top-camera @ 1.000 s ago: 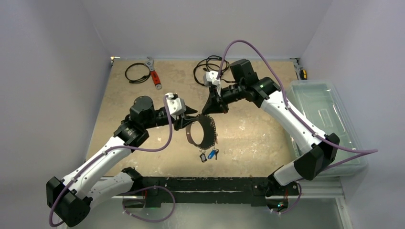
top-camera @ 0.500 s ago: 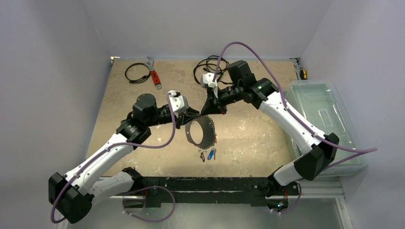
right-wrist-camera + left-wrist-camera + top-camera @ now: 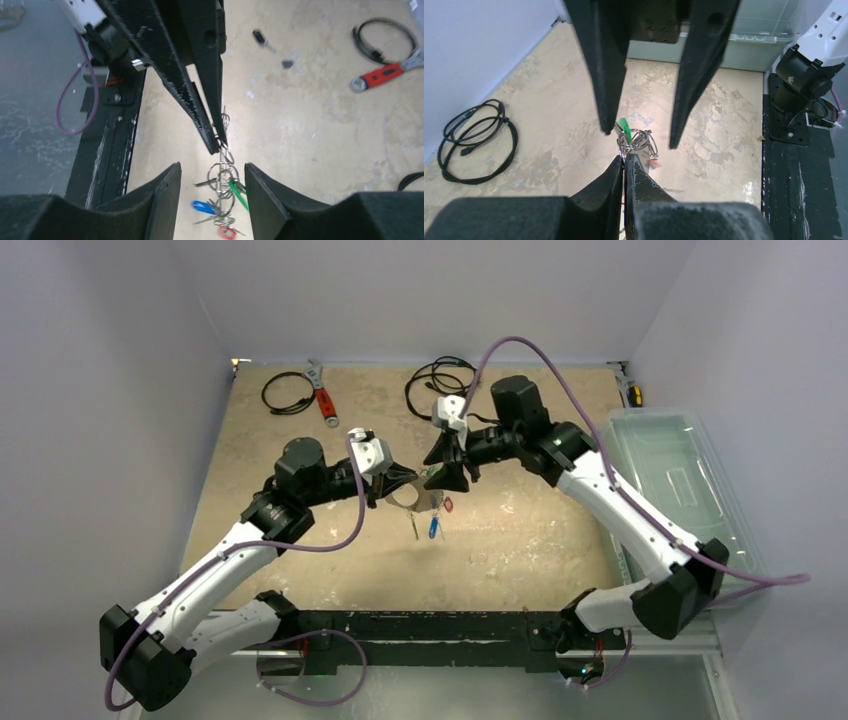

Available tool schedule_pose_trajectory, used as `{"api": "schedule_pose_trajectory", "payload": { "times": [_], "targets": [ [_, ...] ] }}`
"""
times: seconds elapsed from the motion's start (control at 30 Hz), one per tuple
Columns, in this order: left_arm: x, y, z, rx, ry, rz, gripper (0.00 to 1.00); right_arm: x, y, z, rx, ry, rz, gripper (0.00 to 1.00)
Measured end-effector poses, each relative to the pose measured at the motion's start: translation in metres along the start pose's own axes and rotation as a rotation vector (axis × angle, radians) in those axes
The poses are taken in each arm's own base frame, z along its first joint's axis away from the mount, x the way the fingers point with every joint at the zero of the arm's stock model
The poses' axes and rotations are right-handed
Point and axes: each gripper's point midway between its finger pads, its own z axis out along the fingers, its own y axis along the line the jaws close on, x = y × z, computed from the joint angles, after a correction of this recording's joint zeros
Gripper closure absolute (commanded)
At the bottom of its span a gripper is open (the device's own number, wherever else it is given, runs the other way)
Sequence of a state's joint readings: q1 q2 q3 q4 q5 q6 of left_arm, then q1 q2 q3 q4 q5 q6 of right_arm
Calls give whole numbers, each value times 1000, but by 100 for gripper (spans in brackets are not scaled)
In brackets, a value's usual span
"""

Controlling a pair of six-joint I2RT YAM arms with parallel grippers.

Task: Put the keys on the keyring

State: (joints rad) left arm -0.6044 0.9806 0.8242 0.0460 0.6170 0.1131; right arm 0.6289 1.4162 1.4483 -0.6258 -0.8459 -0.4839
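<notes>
My left gripper (image 3: 393,488) (image 3: 624,159) is shut on the rim of the keyring (image 3: 221,152), which shows edge-on as a thin metal line held above the middle of the table. Small wire loops hang from it and carry the keys (image 3: 433,525), with blue (image 3: 202,206), green (image 3: 239,192) and red (image 3: 225,231) tags, blurred. My right gripper (image 3: 440,480) (image 3: 212,167) stands open, its fingers either side of the hanging bunch and touching nothing. A small dark-tagged key (image 3: 261,39) lies loose on the table.
A red-handled wrench (image 3: 325,400) and two coils of black cable (image 3: 288,392) (image 3: 440,375) lie along the back of the table. A clear plastic bin (image 3: 680,480) stands off the right edge. The black base rail (image 3: 440,625) runs along the near edge.
My right gripper has opened and let go of the keyring. My left gripper has shut on its rim. The keyring and keys are swinging.
</notes>
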Motion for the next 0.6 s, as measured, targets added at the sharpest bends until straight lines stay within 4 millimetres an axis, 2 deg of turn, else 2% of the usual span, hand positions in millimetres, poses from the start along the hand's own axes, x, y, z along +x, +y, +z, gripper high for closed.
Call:
{"api": "schedule_pose_trajectory", "payload": {
  "times": [0.1, 0.27, 0.6],
  "targets": [
    [-5, 1, -3, -16, -15, 12, 100, -8, 3, -14, 47, -56, -22, 46],
    [-15, 1, -6, -25, -43, 29, 100, -39, -4, -36, 120, -156, -98, 47],
    [-22, -2, -10, -26, -77, 31, 100, -38, -1, -26, 35, -179, -85, 58]
  ]
}}
